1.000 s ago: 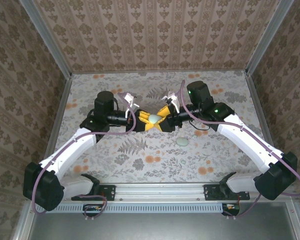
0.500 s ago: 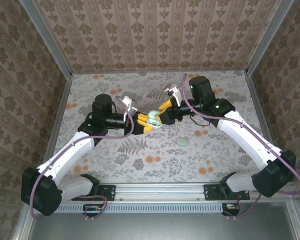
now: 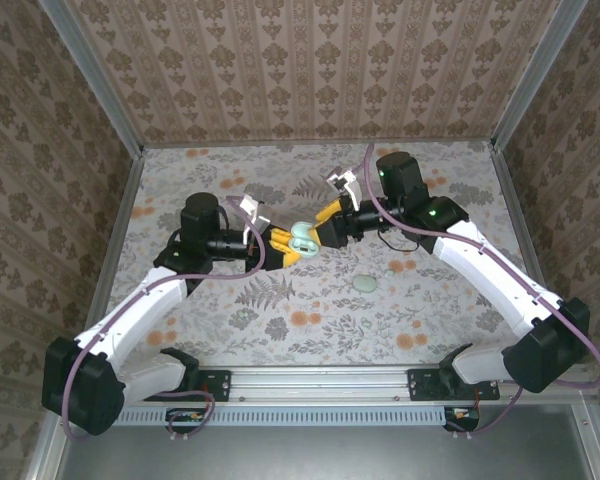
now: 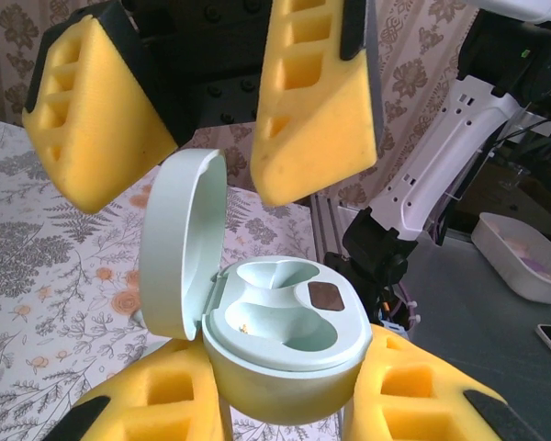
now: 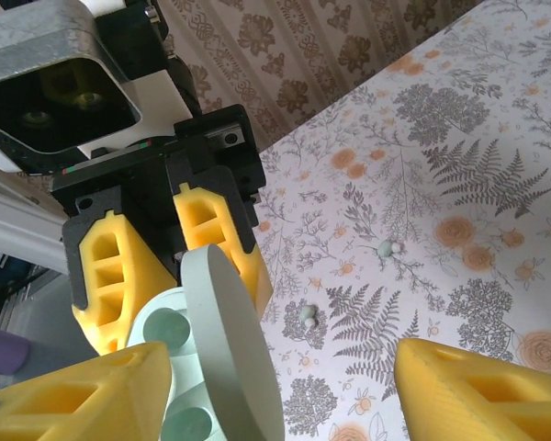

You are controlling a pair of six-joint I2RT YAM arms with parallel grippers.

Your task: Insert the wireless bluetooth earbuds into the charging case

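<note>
The case (image 4: 285, 367), clenched in the left claw (image 4: 285, 404), has just had its lid (image 4: 179, 248) opened; the released right claw (image 4: 202, 138) can fetch 2 earbuds (image 5: 386, 248).

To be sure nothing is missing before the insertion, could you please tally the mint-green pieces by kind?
Charging case, lid open: 1
Earbuds, lying loose: 2
Oval piece, on the table: 1
Total: 4

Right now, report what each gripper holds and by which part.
The left gripper clamps the charging case by its lower shell, lid open. The right gripper holds nothing; its open fingers straddle the lid.
</note>
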